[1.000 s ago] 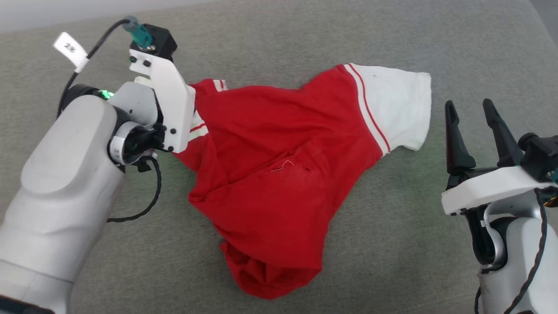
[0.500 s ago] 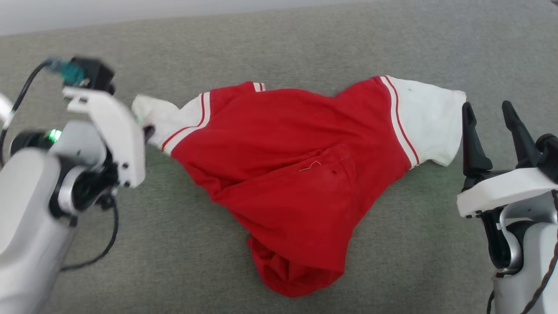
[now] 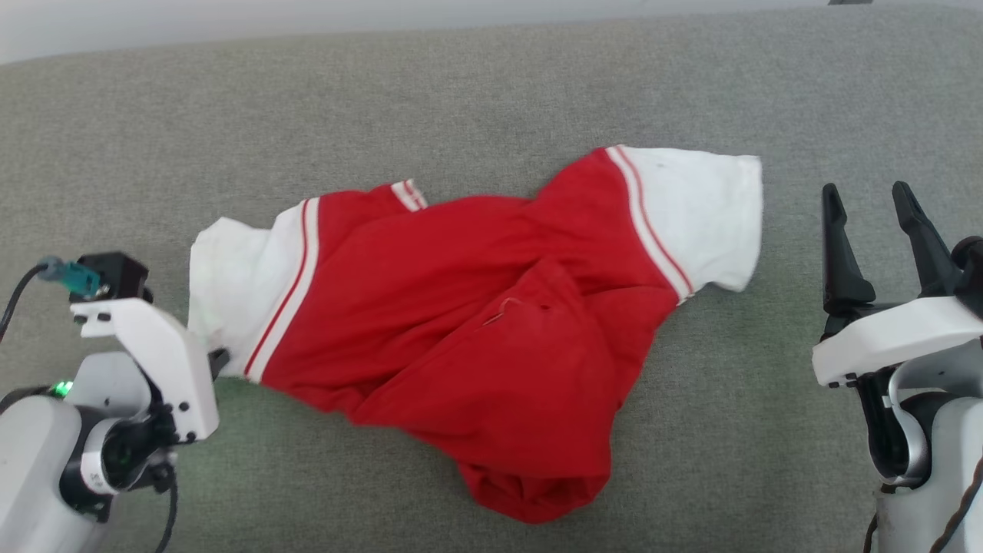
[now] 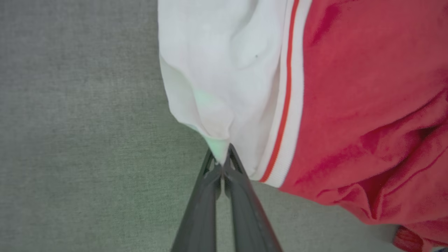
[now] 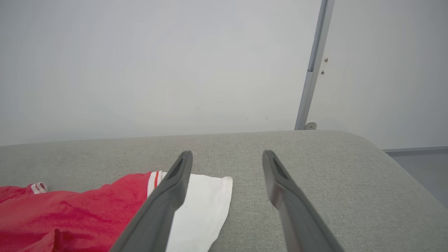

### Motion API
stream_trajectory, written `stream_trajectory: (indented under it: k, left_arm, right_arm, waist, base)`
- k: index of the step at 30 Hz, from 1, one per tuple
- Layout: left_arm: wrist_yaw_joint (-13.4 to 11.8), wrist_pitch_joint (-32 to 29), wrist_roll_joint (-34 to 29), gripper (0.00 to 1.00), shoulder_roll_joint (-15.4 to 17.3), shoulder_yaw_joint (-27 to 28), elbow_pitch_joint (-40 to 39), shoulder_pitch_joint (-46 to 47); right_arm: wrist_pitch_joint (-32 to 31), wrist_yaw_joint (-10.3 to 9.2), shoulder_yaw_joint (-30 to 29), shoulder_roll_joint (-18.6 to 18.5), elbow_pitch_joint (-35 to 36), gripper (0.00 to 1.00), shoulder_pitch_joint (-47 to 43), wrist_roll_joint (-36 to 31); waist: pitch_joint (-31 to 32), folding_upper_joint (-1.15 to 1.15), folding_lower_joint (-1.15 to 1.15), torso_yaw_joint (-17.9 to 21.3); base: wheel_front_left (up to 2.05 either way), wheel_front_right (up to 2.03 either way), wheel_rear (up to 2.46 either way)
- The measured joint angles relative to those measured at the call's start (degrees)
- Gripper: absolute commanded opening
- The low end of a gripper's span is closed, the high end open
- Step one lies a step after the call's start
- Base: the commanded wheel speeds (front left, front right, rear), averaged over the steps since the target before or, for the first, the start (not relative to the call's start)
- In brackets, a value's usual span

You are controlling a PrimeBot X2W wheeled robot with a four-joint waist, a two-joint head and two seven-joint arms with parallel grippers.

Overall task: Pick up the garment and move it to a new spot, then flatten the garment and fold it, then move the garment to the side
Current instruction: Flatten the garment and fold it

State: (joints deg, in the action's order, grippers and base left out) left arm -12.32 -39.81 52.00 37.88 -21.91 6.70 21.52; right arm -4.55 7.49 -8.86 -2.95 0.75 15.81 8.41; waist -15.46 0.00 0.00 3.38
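Observation:
The garment [image 3: 476, 322], a red T-shirt with white sleeves and thin red stripes at the seams, lies crumpled across the middle of the grey cushion. My left gripper [image 4: 221, 160] is shut on the lower corner of the garment's [image 4: 350, 87] left white sleeve [image 4: 217, 70]; in the head view that gripper [image 3: 219, 361] sits at the sleeve's near edge. My right gripper [image 3: 868, 203] stands open, right of the other white sleeve [image 3: 703, 215] and apart from it. The right wrist view has the open right gripper [image 5: 226, 159] above the cushion, with the garment [image 5: 87, 210] at lower left.
The grey upholstered cushion [image 3: 491, 92] spreads all around the shirt, with bare room behind and on both sides. Its back edge meets a pale wall [image 5: 157, 63], and its rounded right end [image 5: 378, 150] drops toward the floor.
My left gripper has pulled the white sleeve out to the left and toward me, spreading that side of the shirt. The head camera has shifted. The right gripper keeps its place, open.

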Motion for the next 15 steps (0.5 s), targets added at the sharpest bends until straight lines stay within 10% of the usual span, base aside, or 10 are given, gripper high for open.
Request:
stream_trajectory:
  k: [1, 3, 4, 15]
  left_arm:
    - [-0.12, 0.00, 0.00, 0.01, 0.15, -0.02, 0.55, -0.32]
    - [0.11, -0.10, -0.30, 0.49, 0.98, -0.46, 1.44, -0.63]
    - [0.70, -0.22, -0.58, 1.00, 1.37, -0.65, 1.55, -0.62]
    - [0.73, -9.82, -2.32, 1.00, 6.28, -2.49, -0.81, 5.85]
  right_arm:
    - [-0.11, 0.01, 0.00, 0.01, 0.09, 1.00, 0.00, 0.01]
    - [-0.49, 0.01, 0.09, -0.08, 0.09, 1.00, -0.01, 0.01]
    - [-0.54, 0.00, 0.16, -0.09, 0.20, 1.00, -0.06, 0.00]
    - [-1.75, 0.01, 1.57, -0.77, 1.13, 1.00, -1.38, 0.25]
  waist:
    - [0.10, 0.00, 0.00, -0.10]
    - [0.31, 0.00, 0.00, -0.24]
    - [0.44, 0.00, 0.00, -0.28]
    - [1.56, 0.00, 0.00, -0.26]
  base:
    - [0.00, 0.00, 0.00]
    - [0.00, 0.00, 0.00]
    - [0.00, 0.00, 0.00]
    - [0.00, 0.00, 0.00]
